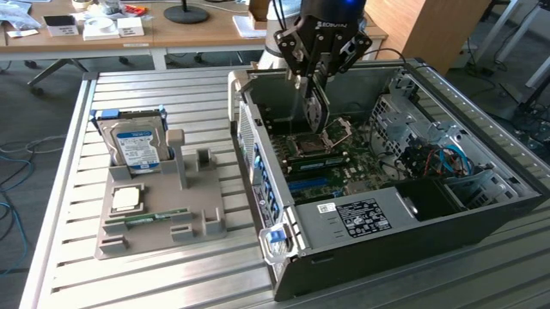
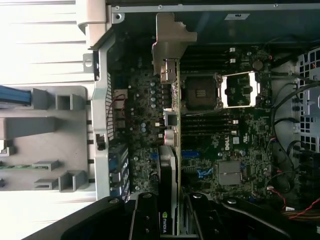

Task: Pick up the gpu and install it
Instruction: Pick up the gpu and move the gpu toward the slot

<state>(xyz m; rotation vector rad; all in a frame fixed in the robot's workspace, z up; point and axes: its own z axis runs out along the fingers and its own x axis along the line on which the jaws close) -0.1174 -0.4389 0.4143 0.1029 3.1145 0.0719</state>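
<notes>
One gpu (image 1: 315, 109), a small flat green circuit-board card with a dark fan face and a silver metal end bracket, hangs edge-down at 6 o'clock of the black two-fingered hand (image 1: 311, 76). The hand pinches the card's upper edge. The card is inside the open black computer case (image 1: 507, 212), above the green motherboard (image 1: 361, 164) and apart from it. By judgement it is not yet seated. In the exterior view, the grey parts holder (image 1: 159, 215) lies at 9 o'clock of the case on the slatted metal worktop (image 1: 172, 96).

Handling: the card is judged light and stiff but fragile. Fan, components and contact edge tolerate no pressure or twisting. Grip bare board edges, as here, or the bracket. A thin edge may tilt or slip in the pinch.

Writing: the hand's body reads "ROBOTIQ". A green mark on the card, seen in the wrist view, appears to be NVIDIA's. The print on the silver hard drive's blue-white label (image 1: 138, 145) is too small to read.
</notes>
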